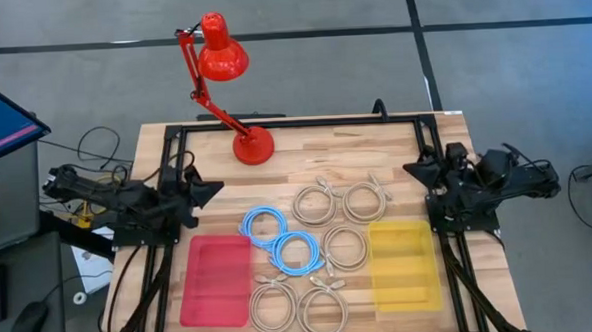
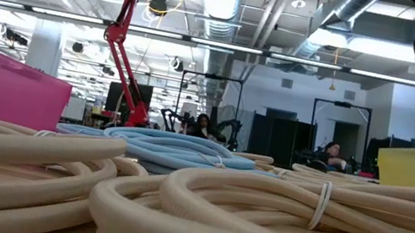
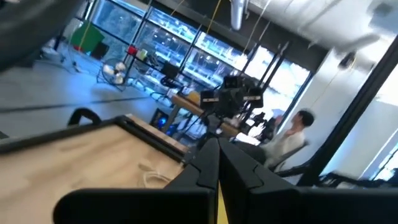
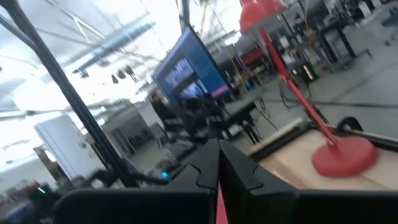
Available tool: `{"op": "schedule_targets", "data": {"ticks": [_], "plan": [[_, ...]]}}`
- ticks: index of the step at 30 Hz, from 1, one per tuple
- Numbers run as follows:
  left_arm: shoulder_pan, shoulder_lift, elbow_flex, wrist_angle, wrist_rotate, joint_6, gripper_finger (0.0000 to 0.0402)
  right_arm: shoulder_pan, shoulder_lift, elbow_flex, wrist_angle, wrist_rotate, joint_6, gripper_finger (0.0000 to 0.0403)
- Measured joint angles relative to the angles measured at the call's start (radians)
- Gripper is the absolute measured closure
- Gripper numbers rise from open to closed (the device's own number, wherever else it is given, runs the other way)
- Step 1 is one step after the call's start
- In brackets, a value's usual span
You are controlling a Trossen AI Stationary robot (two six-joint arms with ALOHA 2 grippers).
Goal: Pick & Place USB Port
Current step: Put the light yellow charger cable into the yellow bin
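Observation:
Several coiled USB cables lie flat on the wooden table: two light-blue coils (image 1: 264, 225) (image 1: 297, 252) in the middle and cream coils (image 1: 315, 205) (image 1: 364, 201) (image 1: 345, 248) around them. More cream coils (image 1: 272, 307) lie at the near edge and fill the low view (image 2: 277, 206). My left gripper (image 1: 217, 188) is held up over the table's left edge, shut, its fingers together in the left wrist view (image 3: 217, 163). My right gripper (image 1: 409, 168) is held up over the right edge, shut (image 4: 217, 163). Both are well apart from the cables.
A pink bin (image 1: 217, 280) sits near-left and a yellow bin (image 1: 404, 263) near-right. A red desk lamp (image 1: 253, 145) stands on its round base at the far middle, head (image 1: 221, 57) beyond the far edge. A black frame (image 1: 294, 124) rims the table. People sit in the room behind.

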Motion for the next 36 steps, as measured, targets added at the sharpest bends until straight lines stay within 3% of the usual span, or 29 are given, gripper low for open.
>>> {"op": "schedule_targets", "data": {"ticks": [7, 14, 23, 32, 36], "plan": [[0.000, 0.208, 0.217, -0.097, -0.019, 0.095, 0.0397, 0.000, 0.183, 0.168, -0.148, 0.047, 0.026, 0.0403], [0.000, 0.281, 0.364, -0.354, -0.038, 0.076, 0.0398, 0.000, 0.420, 0.419, -0.407, 0.052, 0.026, 0.0403], [0.000, 0.284, 0.372, -0.481, -0.046, -0.017, 0.0398, 0.000, 0.665, 0.656, -0.786, 0.061, 0.080, 0.0403], [0.000, 0.283, 0.372, -0.482, -0.046, -0.023, 0.0398, -0.003, 0.854, 0.682, -1.036, 0.134, 0.403, 0.0403], [0.000, 0.283, 0.372, -0.481, -0.046, -0.023, 0.0398, -0.035, 0.928, 0.682, -1.066, 0.137, 0.448, 0.0403]]}}
